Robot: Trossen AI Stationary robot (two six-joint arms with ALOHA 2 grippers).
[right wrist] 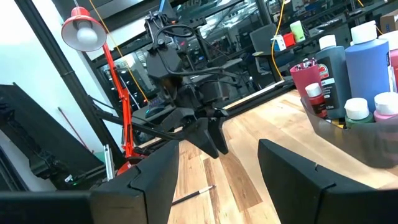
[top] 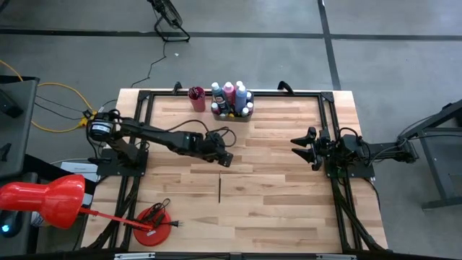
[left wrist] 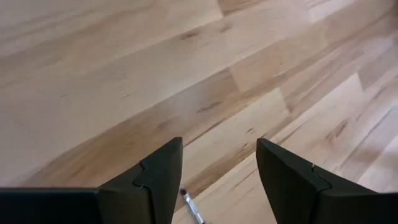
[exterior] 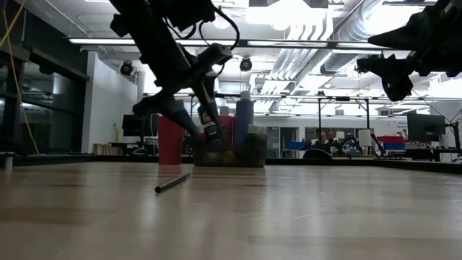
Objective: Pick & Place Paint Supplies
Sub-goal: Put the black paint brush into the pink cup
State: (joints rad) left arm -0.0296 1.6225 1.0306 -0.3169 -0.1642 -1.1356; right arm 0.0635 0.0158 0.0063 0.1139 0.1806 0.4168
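Observation:
One thin dark paintbrush (top: 219,186) lies flat on the wooden table near its middle; it also shows in the low view (exterior: 172,183) and the right wrist view (right wrist: 193,194). My left gripper (top: 225,159) hangs open just above the table, a little to the far side of the brush and tilted down. One end of the brush (left wrist: 191,208) shows between its fingers, untouched. Paint bottles (top: 229,94) stand upright in the grey tray (top: 232,118) at the far edge, with the pink cup (top: 196,97) on the tray's left. My right gripper (top: 303,146) waits open at the right, well above the table.
A red lamp (top: 43,202) stands off the table's near-left corner, its round red base (top: 154,225) on the tabletop. Black frame rails (top: 326,123) run along the left, right and far edges. Bare wood lies around the brush and toward the near edge.

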